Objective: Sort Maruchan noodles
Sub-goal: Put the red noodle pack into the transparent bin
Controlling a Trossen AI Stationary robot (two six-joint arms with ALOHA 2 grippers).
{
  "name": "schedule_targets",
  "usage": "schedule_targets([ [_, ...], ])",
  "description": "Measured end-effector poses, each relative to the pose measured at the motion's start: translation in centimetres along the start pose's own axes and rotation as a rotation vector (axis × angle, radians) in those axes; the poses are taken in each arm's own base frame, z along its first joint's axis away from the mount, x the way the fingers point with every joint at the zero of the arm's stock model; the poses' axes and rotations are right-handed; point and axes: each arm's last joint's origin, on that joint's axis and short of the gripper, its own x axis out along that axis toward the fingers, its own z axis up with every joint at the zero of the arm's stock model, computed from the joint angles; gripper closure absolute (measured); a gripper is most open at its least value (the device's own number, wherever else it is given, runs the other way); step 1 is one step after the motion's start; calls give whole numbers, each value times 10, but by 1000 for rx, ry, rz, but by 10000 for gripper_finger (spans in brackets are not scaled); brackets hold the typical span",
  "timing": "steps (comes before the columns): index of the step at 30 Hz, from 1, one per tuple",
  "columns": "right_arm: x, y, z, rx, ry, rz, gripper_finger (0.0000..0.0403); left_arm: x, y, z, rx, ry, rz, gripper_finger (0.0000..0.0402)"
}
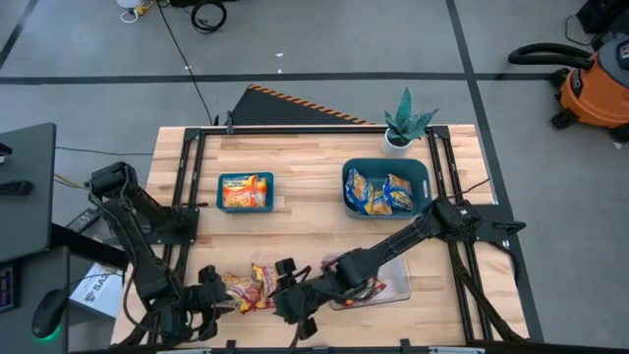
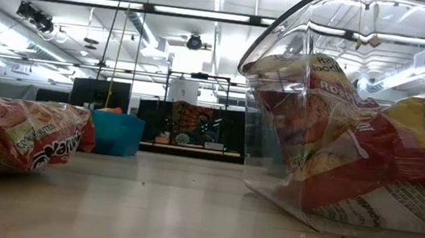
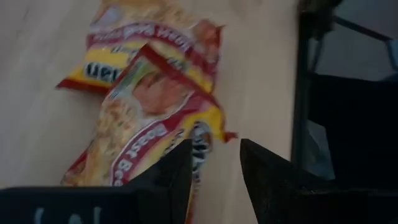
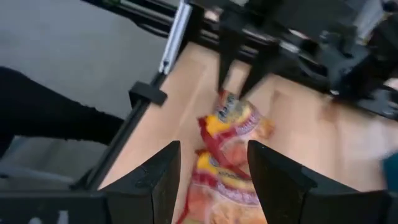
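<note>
1. Front edge of table [image 1: 314,221], nearest: L gripper [image 3: 214,146] low over the wood, fingers [image 3: 174,177] spread, clamping nothing. One fingertip at the edge of a red-and-yellow noodle packet [image 3: 146,118]; bare wood in the gap.
2. Just past that: second red-and-yellow packet [image 3: 152,40], partly overlapped by the first. Both flat on the table, outside any bin.
3. Same front strip, other side of the two packets: R gripper [image 4: 214,152], arm stretched across from the R side. Only part open & empty, pointed at the packets, w/ L gripper facing it from beyond them.
4. Beside R arm, still near front edge: clear container [image 1: 398,287] flat on the table, more red-and-yellow packets [image 2: 330,150] crumpled inside against its wall.
5. Mid-table, L side: small teal bin [image 1: 246,176] w/ orange noodles [image 1: 246,193] inside; count unclear.
6. Mid-table, R side: larger teal bin [image 1: 423,169] w/ blue-and-yellow packets [image 1: 378,192] inside, at least two.
7. Far edge: potted plant [image 1: 405,123], white pot, just behind the larger bin.
8. Beyond table: grey floor w/ dark lines, orange shop vac [image 1: 595,84] far R.
</note>
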Motion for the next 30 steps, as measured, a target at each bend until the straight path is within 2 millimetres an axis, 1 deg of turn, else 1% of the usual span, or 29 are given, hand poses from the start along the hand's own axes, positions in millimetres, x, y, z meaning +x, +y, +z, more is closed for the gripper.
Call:
schedule_targets([
  [3,34,8,-17,-11,-1,24,211,5,8,-10,-32,28,22,260],
  [4,47,11,-27,-25,17,29,211,7,11,-14,-42,50,30,260],
  [6,66,12,-41,-41,41,23,211,9,15,-19,-63,92,39,260],
  [7,74,11,-46,-41,50,16,211,9,16,-21,-77,103,39,260],
  [11,94,1,-52,-48,51,-21,211,9,17,-25,-96,115,36,260],
  [13,103,-3,-60,-78,103,-62,211,9,16,-24,-100,111,32,260],
  [16,107,-6,-67,-125,174,-106,211,9,16,-24,-113,90,28,260],
  [19,103,-6,-69,-152,221,-121,211,9,15,-23,-117,84,24,260],
  [24,101,-10,-77,-171,317,-119,215,9,14,-23,-127,82,12,260],
  [27,100,-15,-81,-160,360,-122,228,9,13,-23,-135,80,4,260],
  [30,98,-18,-84,-152,396,-124,254,9,13,-23,-154,79,5,260],
])
